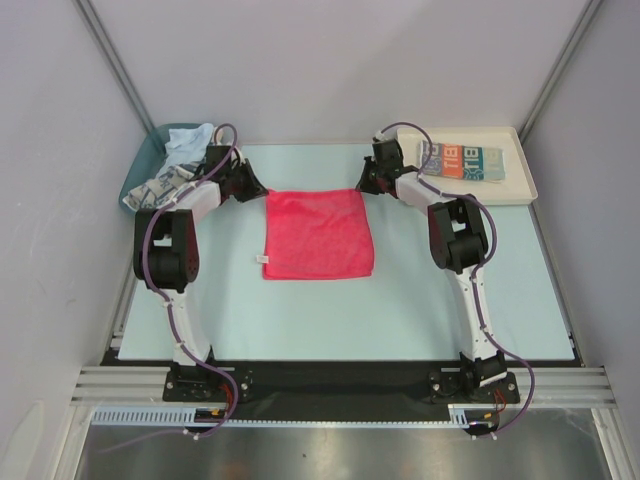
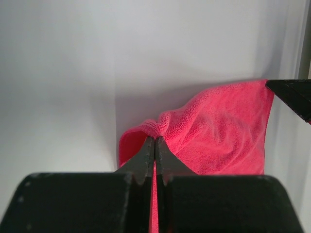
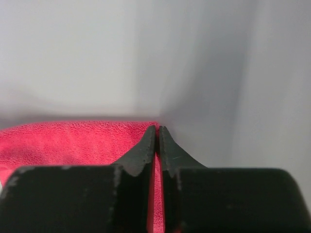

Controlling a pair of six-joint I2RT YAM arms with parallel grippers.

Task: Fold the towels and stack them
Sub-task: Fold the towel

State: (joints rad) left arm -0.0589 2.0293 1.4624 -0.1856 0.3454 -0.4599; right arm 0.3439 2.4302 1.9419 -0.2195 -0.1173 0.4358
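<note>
The left end effector (image 2: 155,141) and right end effector (image 3: 156,131) pinch the red towel (image 1: 318,235) tight; the right's bite looks tiny and may slip.

The left arm (image 1: 185,328) and right arm (image 1: 478,320) pair white links with black joint housings; purple cables (image 1: 149,238) loop alongside. Black, scuffed fingers (image 3: 141,155) taper to points.

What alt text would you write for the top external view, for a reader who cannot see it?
A red towel lies spread in the middle, the left claw and the right claw at its two far corners. A folded lettered towel rests in a white tray at far right; crumpled towels fill a teal bin at far left.
</note>
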